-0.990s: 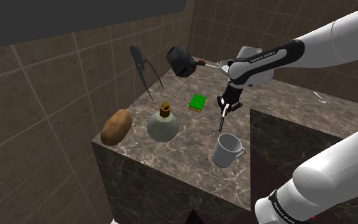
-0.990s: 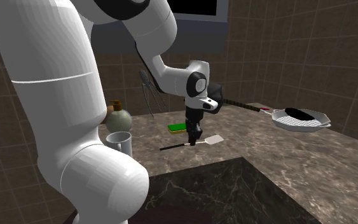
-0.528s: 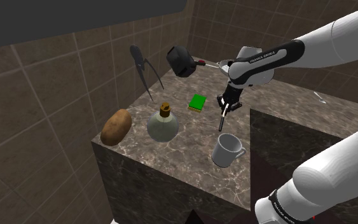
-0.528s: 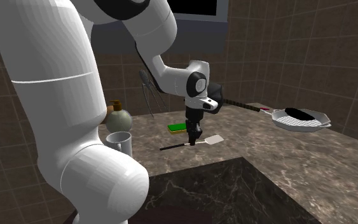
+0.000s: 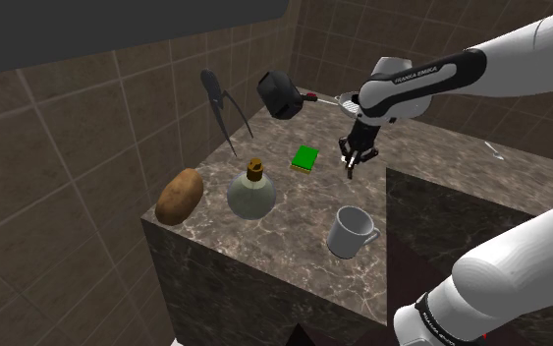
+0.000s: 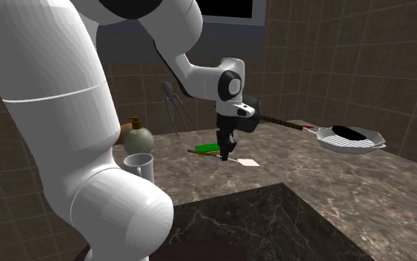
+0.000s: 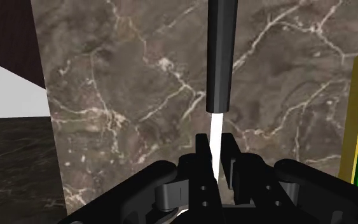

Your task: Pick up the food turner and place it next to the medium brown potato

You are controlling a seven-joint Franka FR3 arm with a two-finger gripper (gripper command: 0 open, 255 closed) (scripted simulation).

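Note:
The food turner [image 6: 205,151] has a black handle and a white blade [image 6: 249,161]. It hangs just above the marble counter [image 5: 264,236], tilted handle end up, with my gripper [image 6: 228,153] shut on its thin white neck [image 7: 217,137]. In the wrist view the black handle [image 7: 220,57] runs straight out from between the fingers [image 7: 203,156]. The brown potato [image 5: 179,195] lies at the counter's corner at the shoulder view's left, well away from my gripper [image 5: 350,169].
A round soap dispenser with a pump top stands between the potato and the gripper. A white mug [image 5: 349,232] sits near the front edge. A green sponge [image 5: 306,157] lies beside the gripper. A pair of tongs, a black pot [image 5: 282,93] and a skillet [image 6: 349,138] are farther back.
My gripper has risen with the turner in it. The turner has left the counter and now hangs tilted, handle end up, above the sponge's side.

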